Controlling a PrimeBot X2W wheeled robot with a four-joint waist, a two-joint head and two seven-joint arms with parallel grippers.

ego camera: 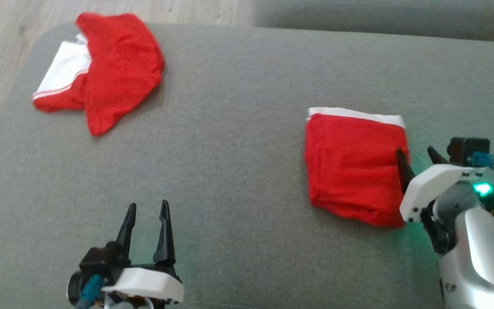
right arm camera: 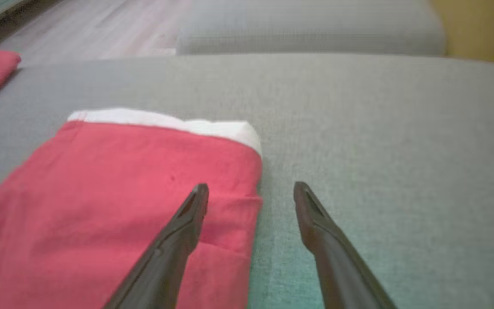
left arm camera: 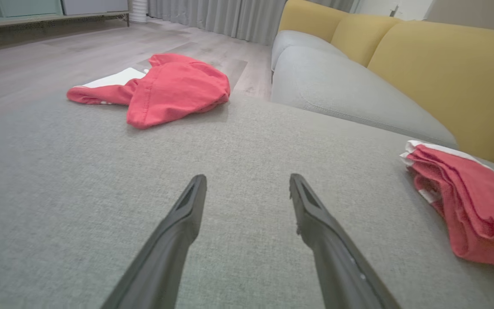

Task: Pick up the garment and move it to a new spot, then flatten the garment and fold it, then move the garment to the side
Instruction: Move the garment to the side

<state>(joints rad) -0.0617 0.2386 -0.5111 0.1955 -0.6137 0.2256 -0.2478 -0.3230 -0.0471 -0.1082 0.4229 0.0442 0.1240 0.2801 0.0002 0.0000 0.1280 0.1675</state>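
Note:
A folded red garment (ego camera: 354, 167) with a white band at its far edge lies on the right of the grey cushion (ego camera: 238, 141). My right gripper (ego camera: 415, 151) stands open at its right edge. In the right wrist view one finger is over the red cloth (right arm camera: 122, 206) and the other over bare cushion; the right gripper (right arm camera: 251, 186) holds nothing. A second red and white garment (ego camera: 105, 68) lies crumpled at the far left corner. My left gripper (ego camera: 147, 205) is open and empty over the near left of the cushion, far from both garments. The left wrist view shows the left gripper (left arm camera: 248, 178), the crumpled garment (left arm camera: 174, 86) and the folded one (left arm camera: 465, 201).
The cushion's left and far edges drop to a wooden floor (ego camera: 11, 38). Another grey seat cushion (left arm camera: 337, 94) adjoins at the far right, backed by yellow sofa cushions (left arm camera: 444, 73). Open cushion surface lies between the two garments.

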